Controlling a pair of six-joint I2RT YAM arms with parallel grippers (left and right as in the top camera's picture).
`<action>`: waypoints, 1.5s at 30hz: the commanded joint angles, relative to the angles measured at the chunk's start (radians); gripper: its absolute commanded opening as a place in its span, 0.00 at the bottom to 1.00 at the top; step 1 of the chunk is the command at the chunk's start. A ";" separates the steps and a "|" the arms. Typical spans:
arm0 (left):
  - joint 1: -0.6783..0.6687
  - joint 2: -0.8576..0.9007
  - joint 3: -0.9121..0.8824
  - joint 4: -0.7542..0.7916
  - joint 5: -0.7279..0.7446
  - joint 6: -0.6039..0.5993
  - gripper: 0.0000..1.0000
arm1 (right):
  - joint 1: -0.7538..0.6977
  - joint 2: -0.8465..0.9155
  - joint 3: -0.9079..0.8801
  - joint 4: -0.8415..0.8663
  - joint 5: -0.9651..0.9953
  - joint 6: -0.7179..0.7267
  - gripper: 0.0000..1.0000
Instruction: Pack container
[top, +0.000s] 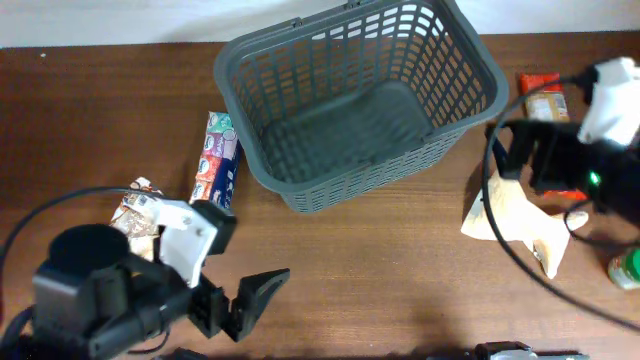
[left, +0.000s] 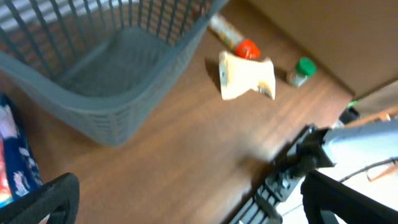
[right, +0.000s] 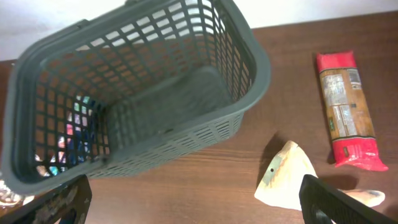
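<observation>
The dark grey slotted basket (top: 300, 180) stands at the back middle of the table with nothing in it. It also shows in the left wrist view (left: 93, 118) and the right wrist view (right: 249, 56). My left gripper (top: 245, 300) is open and empty over bare wood, in front of the basket's left end (left: 193, 211). My right gripper (top: 520, 160) is open and empty (right: 196, 208), right of the basket. Its right finger hangs by a cream packet (top: 510, 215) (right: 283, 180).
A colourful blue packet (top: 216, 160) lies left of the basket. A crinkled snack packet (top: 135, 205) is by the left arm. A red packet (top: 545, 95) (right: 345, 112) and a green-lidded jar (top: 625, 270) (left: 303, 70) lie at the right.
</observation>
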 joint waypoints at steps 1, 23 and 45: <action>-0.131 0.059 0.011 0.003 -0.061 -0.050 0.99 | 0.009 0.037 0.042 0.016 0.007 -0.013 0.99; -0.733 0.411 0.011 -0.028 -0.594 -0.461 0.99 | 0.009 0.103 0.042 0.225 -0.128 -0.157 0.99; -0.733 0.445 0.011 0.026 -0.545 -0.461 0.99 | 0.085 0.370 0.042 0.221 -0.188 -0.224 0.62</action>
